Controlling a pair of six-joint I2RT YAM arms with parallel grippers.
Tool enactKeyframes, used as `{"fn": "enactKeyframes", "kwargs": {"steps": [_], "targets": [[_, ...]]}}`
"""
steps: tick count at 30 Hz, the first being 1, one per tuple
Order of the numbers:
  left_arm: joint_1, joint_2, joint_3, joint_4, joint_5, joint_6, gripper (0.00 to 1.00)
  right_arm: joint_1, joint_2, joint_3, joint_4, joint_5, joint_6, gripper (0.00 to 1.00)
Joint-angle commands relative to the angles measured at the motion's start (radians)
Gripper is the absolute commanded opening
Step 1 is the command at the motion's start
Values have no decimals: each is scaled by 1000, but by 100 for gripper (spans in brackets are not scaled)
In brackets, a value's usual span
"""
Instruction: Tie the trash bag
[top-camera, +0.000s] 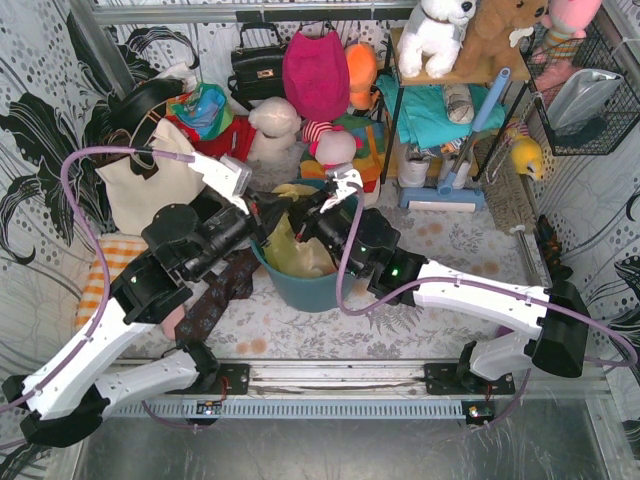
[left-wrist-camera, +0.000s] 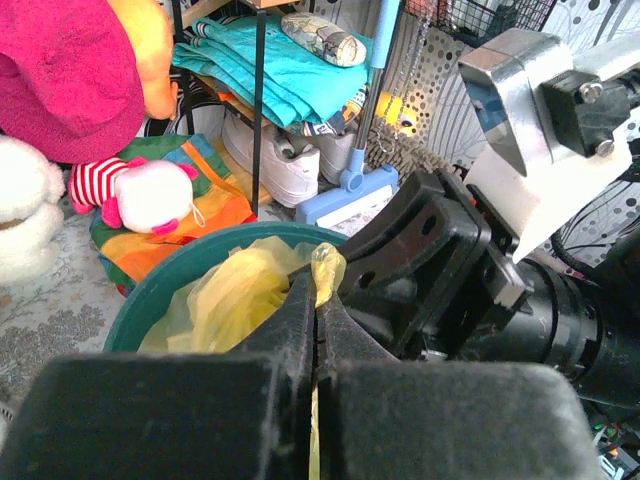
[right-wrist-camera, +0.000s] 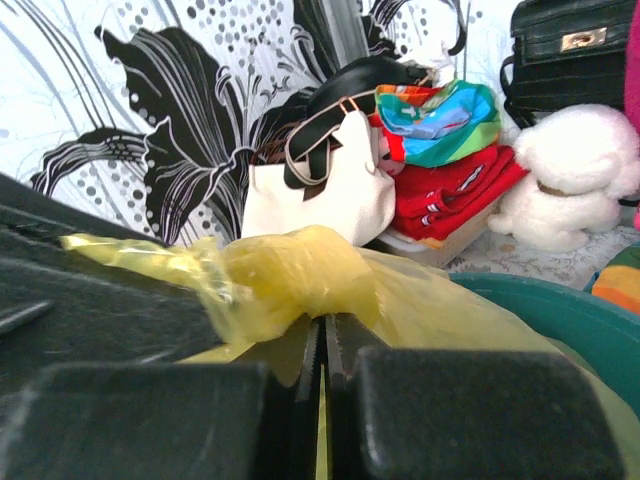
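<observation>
The yellow-green trash bag (top-camera: 292, 250) sits inside a teal round bin (top-camera: 305, 288) at the table's middle. My left gripper (top-camera: 262, 212) is shut on a thin flap of the bag (left-wrist-camera: 245, 290) at the bin's left rim. My right gripper (top-camera: 308, 214) is shut on a bunched twist of the bag (right-wrist-camera: 300, 275) just right of it. The two grippers stand close together above the bin, nearly touching. The paper inside the bag is hidden.
A cream canvas tote (top-camera: 150, 185) stands at the back left. Plush toys (top-camera: 275, 125), a pink bag (top-camera: 315, 70) and a black handbag (top-camera: 255, 65) line the back. A shelf rack (top-camera: 440, 110) with cloths and shoes stands back right. A dark cloth (top-camera: 215, 295) lies left of the bin.
</observation>
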Motion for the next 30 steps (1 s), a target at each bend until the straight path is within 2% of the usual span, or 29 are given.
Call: {"fn": "enactKeyframes", "kwargs": {"steps": [1, 15, 20, 28, 30], "targets": [[8, -45, -30, 27, -2, -29, 0, 19, 5, -46, 200, 126, 5, 0], [8, -114, -95, -4, 5, -75, 5, 58, 118, -74, 447, 262, -89, 0], [8, -139, -125, -9, 10, -99, 10, 89, 153, -87, 545, 324, -164, 0], [8, -181, -171, -14, 15, -128, 11, 115, 185, -97, 644, 373, -233, 0], [8, -193, -183, -14, 11, -136, 15, 119, 190, -102, 664, 380, -247, 0]]}}
